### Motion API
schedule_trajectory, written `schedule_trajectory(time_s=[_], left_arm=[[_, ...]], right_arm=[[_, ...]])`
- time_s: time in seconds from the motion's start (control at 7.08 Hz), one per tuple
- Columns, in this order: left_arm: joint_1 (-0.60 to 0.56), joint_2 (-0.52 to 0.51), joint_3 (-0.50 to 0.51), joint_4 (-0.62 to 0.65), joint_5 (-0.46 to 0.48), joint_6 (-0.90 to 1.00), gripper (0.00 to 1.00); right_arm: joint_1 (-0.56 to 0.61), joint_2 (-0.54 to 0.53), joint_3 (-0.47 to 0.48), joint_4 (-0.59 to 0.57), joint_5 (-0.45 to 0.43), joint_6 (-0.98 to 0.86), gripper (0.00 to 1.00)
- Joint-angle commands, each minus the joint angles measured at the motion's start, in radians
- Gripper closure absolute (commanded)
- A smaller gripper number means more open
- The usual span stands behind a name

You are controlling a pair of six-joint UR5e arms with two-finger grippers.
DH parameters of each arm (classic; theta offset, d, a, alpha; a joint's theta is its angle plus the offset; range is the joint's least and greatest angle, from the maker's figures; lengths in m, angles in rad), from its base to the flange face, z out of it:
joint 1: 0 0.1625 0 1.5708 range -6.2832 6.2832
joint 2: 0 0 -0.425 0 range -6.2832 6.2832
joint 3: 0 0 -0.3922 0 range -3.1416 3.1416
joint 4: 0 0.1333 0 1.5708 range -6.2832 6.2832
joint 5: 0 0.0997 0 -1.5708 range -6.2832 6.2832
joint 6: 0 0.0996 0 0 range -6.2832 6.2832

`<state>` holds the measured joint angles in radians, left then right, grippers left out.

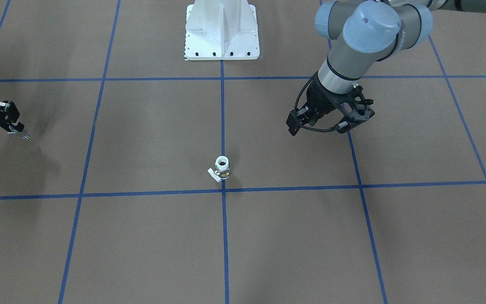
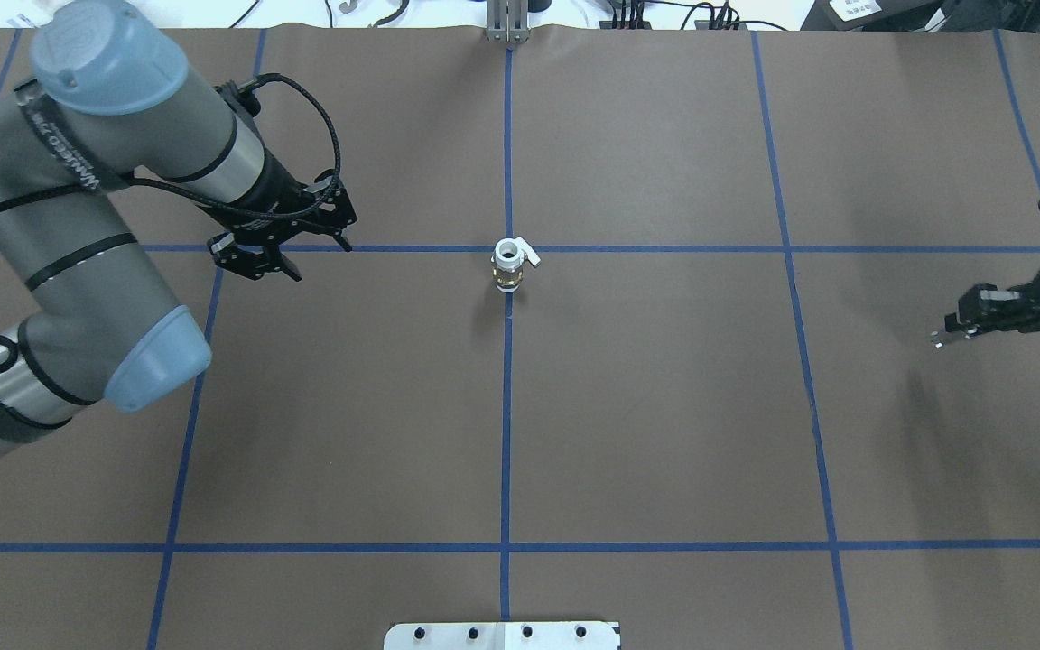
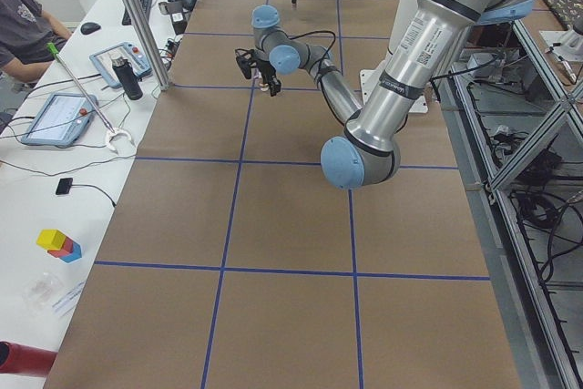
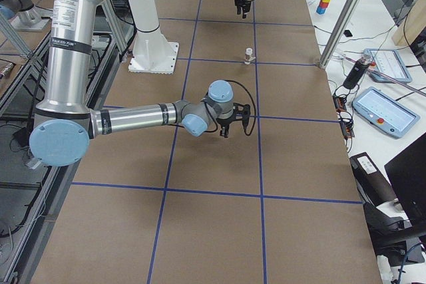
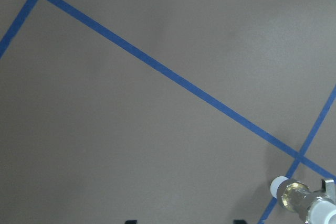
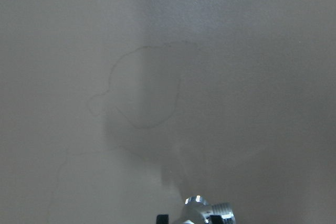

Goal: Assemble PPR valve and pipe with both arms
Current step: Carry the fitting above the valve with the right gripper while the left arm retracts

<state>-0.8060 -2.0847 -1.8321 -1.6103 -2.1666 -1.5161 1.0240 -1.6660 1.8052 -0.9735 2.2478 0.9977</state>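
Observation:
The PPR valve (image 1: 222, 167) stands upright at the table's middle on a blue tape crossing, white socket up, brass middle, flat lever to one side; it also shows in the overhead view (image 2: 509, 264) and at the lower right of the left wrist view (image 5: 302, 200). My left gripper (image 2: 317, 259) is open and empty, hovering well to the valve's left; it also shows in the front-facing view (image 1: 317, 128). My right gripper (image 2: 940, 338) is far out at the right edge, shut on the pipe (image 6: 202, 211), a small shiny silver fitting held above bare table.
The white robot base plate (image 1: 222, 29) sits at the robot's side of the table. Blue tape lines (image 2: 506, 406) divide the brown surface into squares. An operators' desk with tablets (image 4: 383, 104) and an upright metal post (image 4: 343, 14) run along the far side.

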Motion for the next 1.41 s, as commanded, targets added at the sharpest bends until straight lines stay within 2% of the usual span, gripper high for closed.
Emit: schedule_trajectory(time_s=[0.0,0.14,0.28,0.42,0.71,0.85,0.99,1.27], left_arm=[[-0.091,0.171,-0.074,0.001,-0.089,0.318,0.31],[-0.140,0.229,-0.078,0.000,-0.123,0.485,0.19],[-0.181,0.277,-0.078,0.000,-0.128,0.589,0.00],[-0.212,0.305,-0.078,0.001,-0.128,0.649,0.00],[-0.232,0.331,-0.073,0.003,-0.128,0.692,0.00],[-0.248,0.350,-0.072,-0.008,-0.128,0.695,0.00],[-0.257,0.363,-0.072,-0.004,-0.130,0.755,0.00],[-0.265,0.377,-0.073,0.001,-0.130,0.815,0.00]], right_arm=[[-0.001,0.273,0.023,-0.301,-0.005,0.070,1.00],[-0.028,0.454,0.023,-0.490,-0.013,0.137,1.00],[-0.114,0.608,0.020,-0.631,-0.089,0.241,1.00],[-0.205,0.712,-0.006,-0.663,-0.167,0.347,1.00],[-0.251,0.962,-0.215,-0.663,-0.183,0.467,1.00],[-0.275,1.018,-0.280,-0.660,-0.189,0.476,1.00],[-0.297,1.022,-0.293,-0.654,-0.227,0.478,1.00],[-0.308,1.022,-0.297,-0.643,-0.238,0.473,1.00]])
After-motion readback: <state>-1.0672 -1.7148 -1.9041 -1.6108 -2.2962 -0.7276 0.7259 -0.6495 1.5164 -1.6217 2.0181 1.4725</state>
